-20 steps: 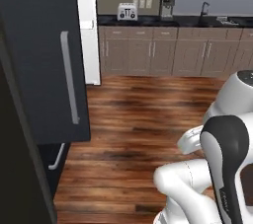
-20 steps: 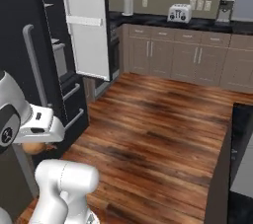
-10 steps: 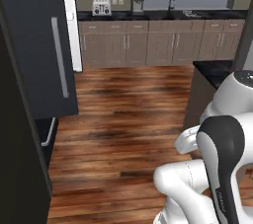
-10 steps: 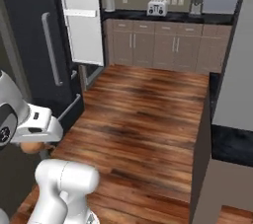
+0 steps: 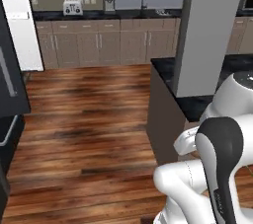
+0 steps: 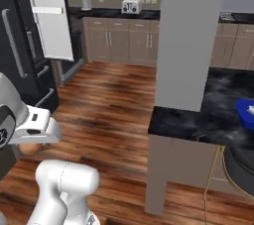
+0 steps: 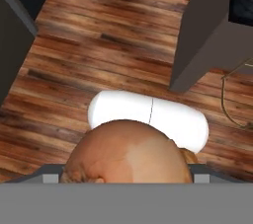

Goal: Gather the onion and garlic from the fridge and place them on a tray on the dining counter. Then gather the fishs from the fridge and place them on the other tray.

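Onion [image 7: 127, 151] is in the gripper [image 7: 127, 174] right now. In the hand view it's a big orange-brown lump sitting right up against the camera, and it covers the fingertips. So I'm reading the jaws as clamped around it, standing wide because the thing fills them. From the right base view I can just catch a bit of orange-brown tucked under the white hand, low on the left, above the wood floor [image 6: 109, 120].

Below the onion in the hand view it's floorboards, with the corner of the dining counter [image 6: 198, 120] off to the right.

That counter is the black marble-look top with white veins. It's on my right, and the plain grey pillar [image 6: 186, 40] stands on it. At its far right edge there's a blue thing [image 6: 246, 112] resting on the top. It could be a tray, but it's cut off by the frame and I can't tell what, if anything, is in it. A dark round stool [image 6: 240, 169] on thin gold legs sits near the counter.

The fridge [image 6: 20, 45] is over on the left, black with grey bar handles. One door [image 6: 49, 16] is swung open showing its pale inner side. I can see the door shelves from here.

Far wall has beige cabinets with a toaster [image 6: 131, 6] on the dark top.
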Robot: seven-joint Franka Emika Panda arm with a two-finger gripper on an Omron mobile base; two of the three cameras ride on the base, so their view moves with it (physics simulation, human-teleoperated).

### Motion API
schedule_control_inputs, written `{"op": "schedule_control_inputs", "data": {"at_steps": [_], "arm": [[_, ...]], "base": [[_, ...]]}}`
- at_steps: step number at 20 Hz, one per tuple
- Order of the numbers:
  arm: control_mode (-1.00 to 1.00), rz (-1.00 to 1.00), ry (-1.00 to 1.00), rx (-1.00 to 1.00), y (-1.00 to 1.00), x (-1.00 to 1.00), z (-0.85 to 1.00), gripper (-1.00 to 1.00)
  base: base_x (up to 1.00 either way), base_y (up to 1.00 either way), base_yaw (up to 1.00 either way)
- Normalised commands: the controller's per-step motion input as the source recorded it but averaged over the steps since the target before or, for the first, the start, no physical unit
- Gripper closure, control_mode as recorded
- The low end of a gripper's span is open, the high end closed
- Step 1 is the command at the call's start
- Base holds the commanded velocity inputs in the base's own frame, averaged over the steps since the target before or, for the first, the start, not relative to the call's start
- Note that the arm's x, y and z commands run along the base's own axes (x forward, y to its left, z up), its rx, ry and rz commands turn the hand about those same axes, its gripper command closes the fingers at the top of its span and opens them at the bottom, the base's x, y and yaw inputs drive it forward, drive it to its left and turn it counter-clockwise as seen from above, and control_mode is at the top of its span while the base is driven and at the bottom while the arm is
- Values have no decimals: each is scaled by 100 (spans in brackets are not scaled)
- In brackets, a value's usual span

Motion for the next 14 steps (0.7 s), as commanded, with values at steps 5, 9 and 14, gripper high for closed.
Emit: {"op": "schedule_control_inputs", "data": {"at_steps": [5,9,14], "arm": [[100,0,0,0,0,0,0,100],[100,0,0,0,0,0,0,100],[100,0,0,0,0,0,0,100]], "base": [[-13,-100,-9],[-16,-100,-9],[-12,-100,-8]]}}
